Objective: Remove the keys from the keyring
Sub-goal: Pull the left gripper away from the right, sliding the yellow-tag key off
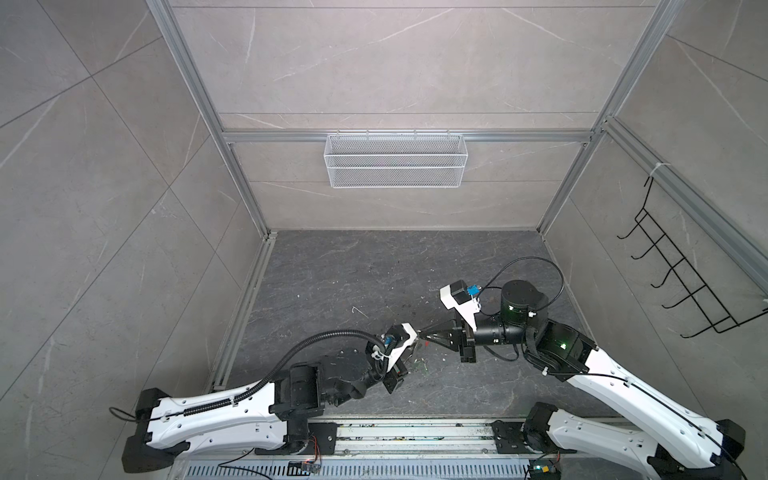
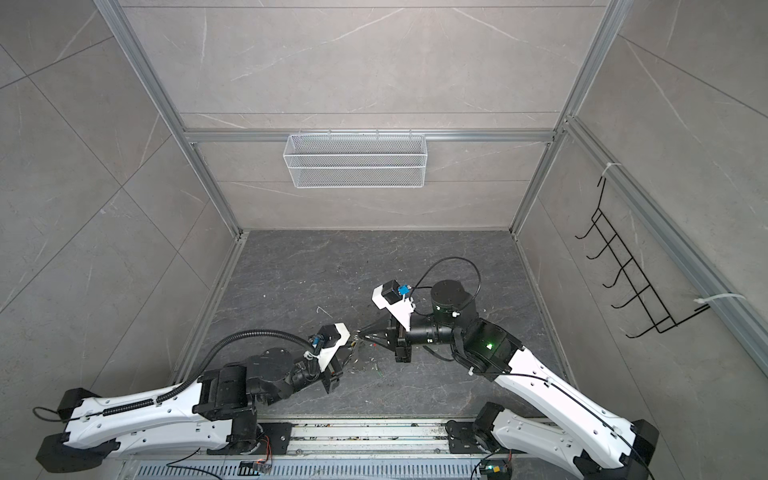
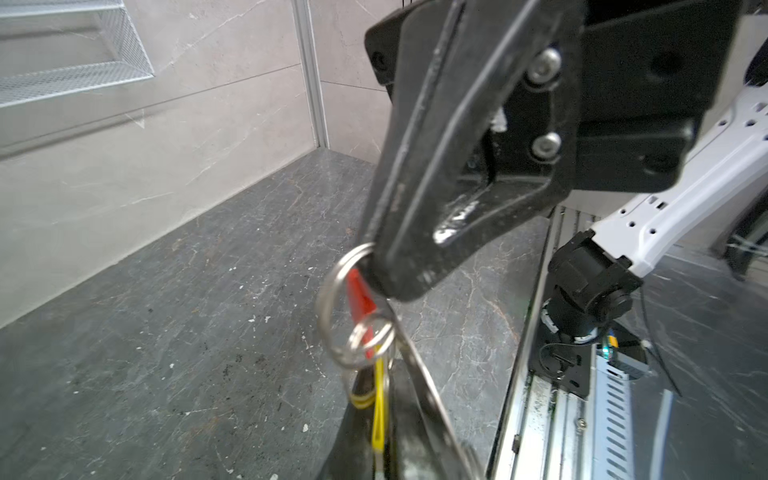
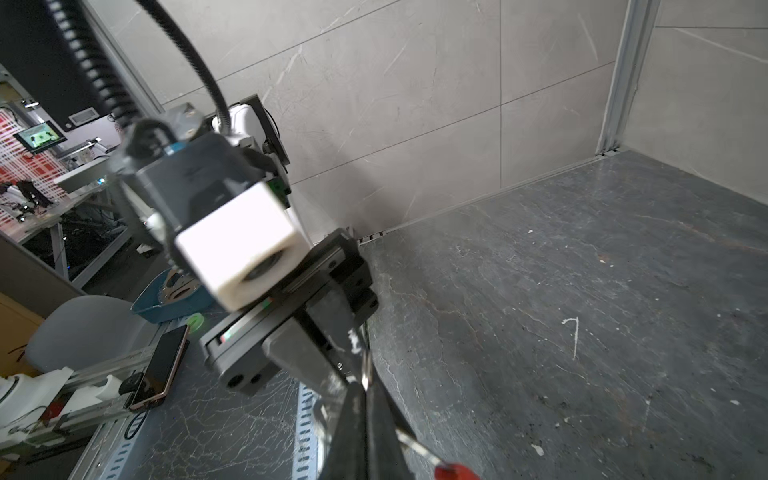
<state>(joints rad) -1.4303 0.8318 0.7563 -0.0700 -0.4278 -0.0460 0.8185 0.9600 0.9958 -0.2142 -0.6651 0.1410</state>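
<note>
Gripping keyring [image 3: 359, 299] w/ R claw [image 3: 399, 282]; L claw [image 3: 380, 384] pinching yellow key [image 3: 378, 419].

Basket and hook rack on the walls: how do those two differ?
The basket is white fine mesh, while the rack is bare black wire. The basket is a closed-sided trough, whereas the rack is an open ladder of upturned hooks. The basket hangs on the back wall and the rack on the right-hand wall. Both hang from the aluminium rails, and neither holds anything.
</note>
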